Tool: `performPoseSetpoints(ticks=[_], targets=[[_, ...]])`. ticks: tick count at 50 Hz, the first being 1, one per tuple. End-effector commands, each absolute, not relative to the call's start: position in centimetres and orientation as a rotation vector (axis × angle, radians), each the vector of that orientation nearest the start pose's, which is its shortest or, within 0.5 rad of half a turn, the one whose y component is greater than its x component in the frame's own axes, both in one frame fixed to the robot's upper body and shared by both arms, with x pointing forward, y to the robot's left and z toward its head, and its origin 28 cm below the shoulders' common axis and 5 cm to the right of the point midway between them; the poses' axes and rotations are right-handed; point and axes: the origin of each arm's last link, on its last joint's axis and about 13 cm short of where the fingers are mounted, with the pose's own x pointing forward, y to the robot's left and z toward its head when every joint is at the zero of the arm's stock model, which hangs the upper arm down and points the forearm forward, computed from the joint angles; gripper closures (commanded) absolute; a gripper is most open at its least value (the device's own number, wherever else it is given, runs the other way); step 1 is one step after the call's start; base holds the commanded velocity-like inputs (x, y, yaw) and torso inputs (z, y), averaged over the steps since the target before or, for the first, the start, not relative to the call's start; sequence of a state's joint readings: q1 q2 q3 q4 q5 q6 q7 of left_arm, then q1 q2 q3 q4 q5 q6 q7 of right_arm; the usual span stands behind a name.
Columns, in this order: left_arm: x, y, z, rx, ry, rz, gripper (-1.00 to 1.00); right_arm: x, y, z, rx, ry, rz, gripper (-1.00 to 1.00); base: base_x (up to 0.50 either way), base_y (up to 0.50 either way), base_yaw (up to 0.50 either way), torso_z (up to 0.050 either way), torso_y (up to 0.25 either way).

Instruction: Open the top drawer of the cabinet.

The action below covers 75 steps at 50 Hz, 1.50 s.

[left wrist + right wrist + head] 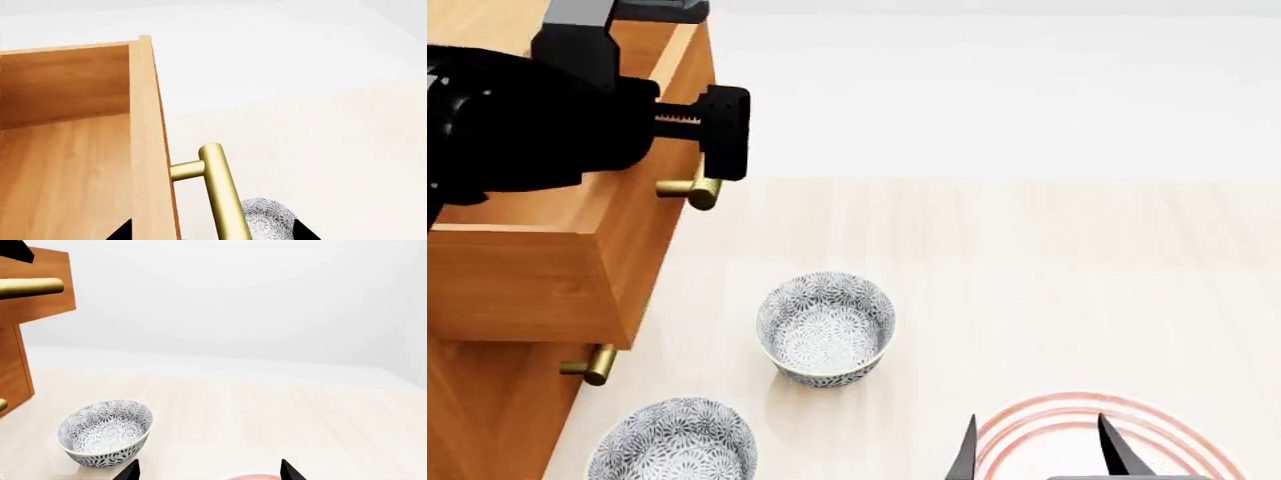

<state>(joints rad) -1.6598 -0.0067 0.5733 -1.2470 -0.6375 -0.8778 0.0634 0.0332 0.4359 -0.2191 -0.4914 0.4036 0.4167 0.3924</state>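
Note:
The top drawer [523, 285] stands pulled out of the orange-brown cabinet [481, 410], its paler box interior [60, 170] showing. Its brass bar handle [694, 190] sticks out from the drawer front [148, 150]. My left gripper [213, 231] is open at the handle [220, 190], one fingertip [123, 231] on the interior side of the front, the other beyond the bar. In the head view that gripper [714, 130] hangs just above the handle. My right gripper [1038, 450] is open and empty, low at the front right.
Two patterned bowls [825, 328] [674, 440] sit on the pale surface beside the cabinet. A lower drawer's brass handle [594, 365] juts out below. A pink-ringed plate [1094, 435] lies under my right gripper. One bowl [105, 432] shows in the right wrist view.

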Motion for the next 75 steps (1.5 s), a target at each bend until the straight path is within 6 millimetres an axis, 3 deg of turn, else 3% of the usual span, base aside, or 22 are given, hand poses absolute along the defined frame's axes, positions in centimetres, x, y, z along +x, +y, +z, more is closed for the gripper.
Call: performPoseSetpoints(ticks=[1,10,24,75], targets=[[40.7,16.2,25.1,-0.307,0.667,-0.414,-1.0,19.8,-12.1,8.9,-0.072,0.009,-0.004,-1.0,0.0,0.0,0.0,0.0,0.0],[40.6,15.6,25.4,-0.293,0.658,-0.426,-1.0,19.8,-12.1,9.0,-0.072,0.008,-0.001,-1.0,0.0,0.0,0.0,0.0,0.0],[39.6,12.4,24.4,-0.255,0.691,-0.503,-1.0,19.7,-12.5,8.4,-0.068,0.02,-0.01,-1.0,0.0,0.0,0.0,0.0,0.0],[36.5,7.4,24.7,-0.231,0.738,-0.663,-1.0,19.4,-12.6,7.4,-0.067,0.075,0.017,-1.0,0.0,0.0,0.0,0.0,0.0]])
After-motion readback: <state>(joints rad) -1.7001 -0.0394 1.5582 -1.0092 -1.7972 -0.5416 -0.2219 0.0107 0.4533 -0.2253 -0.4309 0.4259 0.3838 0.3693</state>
